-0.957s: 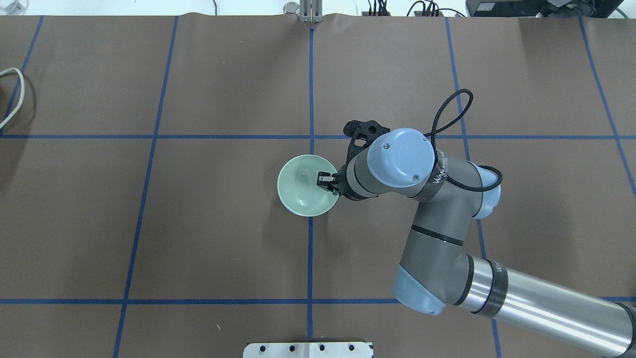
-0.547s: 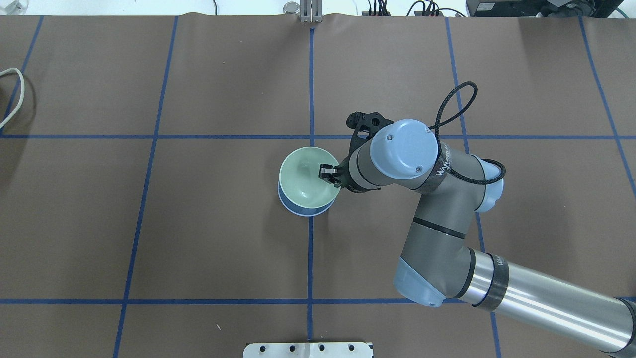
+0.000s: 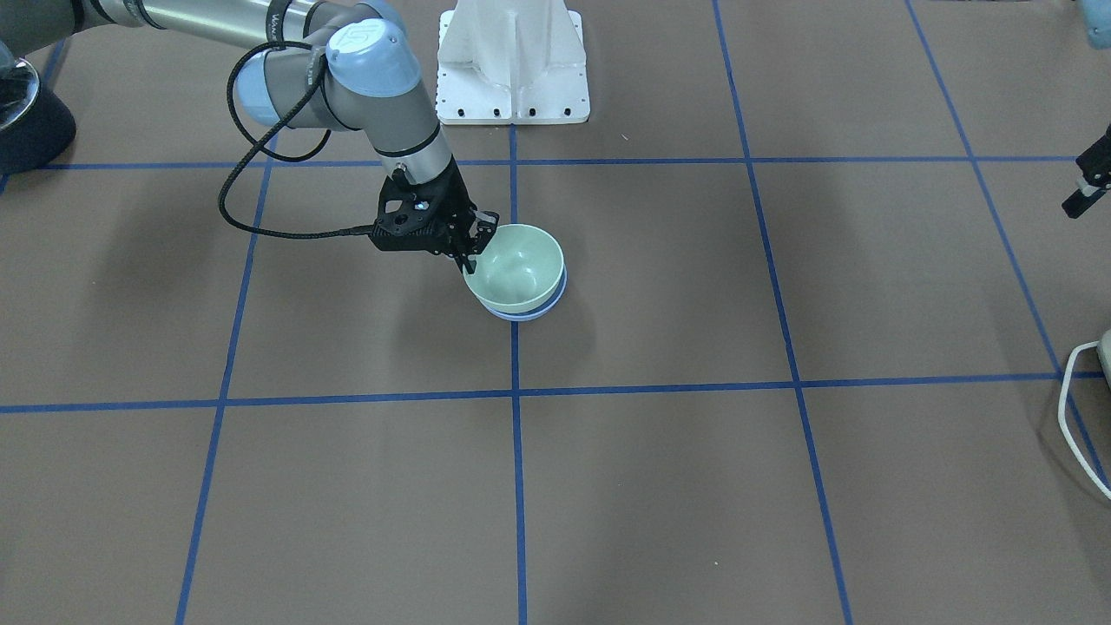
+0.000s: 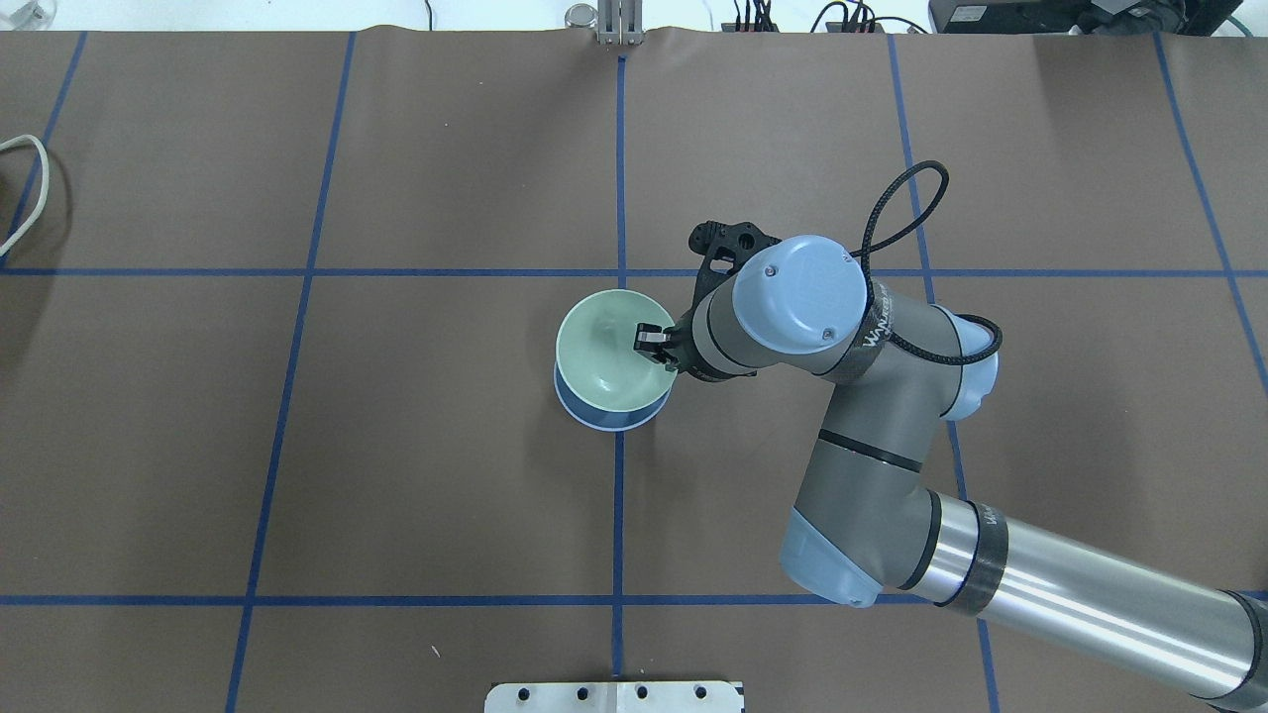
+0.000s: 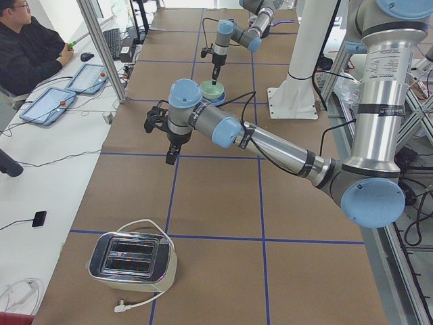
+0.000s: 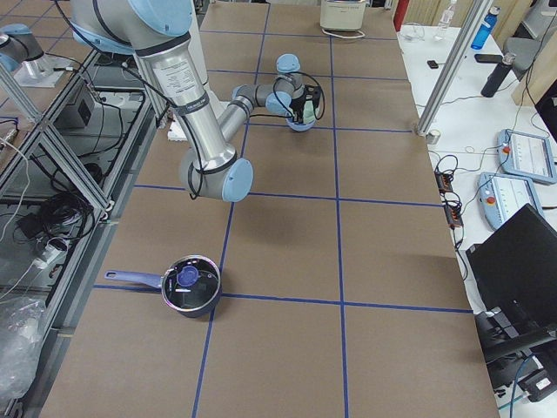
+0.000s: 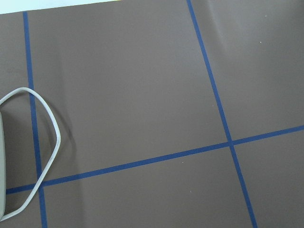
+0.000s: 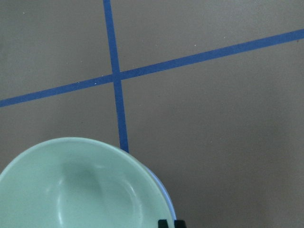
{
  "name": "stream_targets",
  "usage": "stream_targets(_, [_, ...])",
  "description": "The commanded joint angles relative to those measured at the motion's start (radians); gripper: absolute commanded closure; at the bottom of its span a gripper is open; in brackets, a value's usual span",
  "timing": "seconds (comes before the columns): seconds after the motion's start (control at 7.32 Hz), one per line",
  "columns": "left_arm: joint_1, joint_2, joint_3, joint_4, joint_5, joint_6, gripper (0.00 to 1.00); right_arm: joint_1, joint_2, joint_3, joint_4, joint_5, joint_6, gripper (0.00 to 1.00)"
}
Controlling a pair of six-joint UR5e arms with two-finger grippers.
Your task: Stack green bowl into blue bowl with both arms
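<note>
Right gripper (image 4: 652,345) still clamps green bowl (image 4: 599,361) rim; bowl lowered into blue bowl (image 4: 606,420). Left gripper (image 5: 169,157): empty; can't tell if open or closed.

The right arm (image 4: 872,465) (gripper (image 4: 658,349) on its rim) blocks the green bowl's (image 4: 599,352) one side; bare table (image 4: 396,396) elsewhere.

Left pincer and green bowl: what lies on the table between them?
Nothing but bare table crossed by blue tape, between the left pincer and the green bowl; the front-facing view shows it.
</note>
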Motion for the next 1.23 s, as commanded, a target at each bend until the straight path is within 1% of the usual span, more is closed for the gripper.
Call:
stream_targets(0.0, [0.001, -0.001, 0.002, 0.000, 0.000, -0.001, 0.01, -0.002, 0.011, -0.016, 0.000, -0.004, 0.002, 1.00])
stream_targets(0.82, [0.001, -0.001, 0.002, 0.000, 0.002, -0.001, 0.01, -0.015, 0.020, -0.028, 0.005, -0.004, 0.000, 1.00])
stream_targets(1.09, [0.001, -0.001, 0.002, 0.002, 0.000, -0.001, 0.01, -0.023, 0.011, -0.030, 0.032, -0.005, -0.001, 1.00])
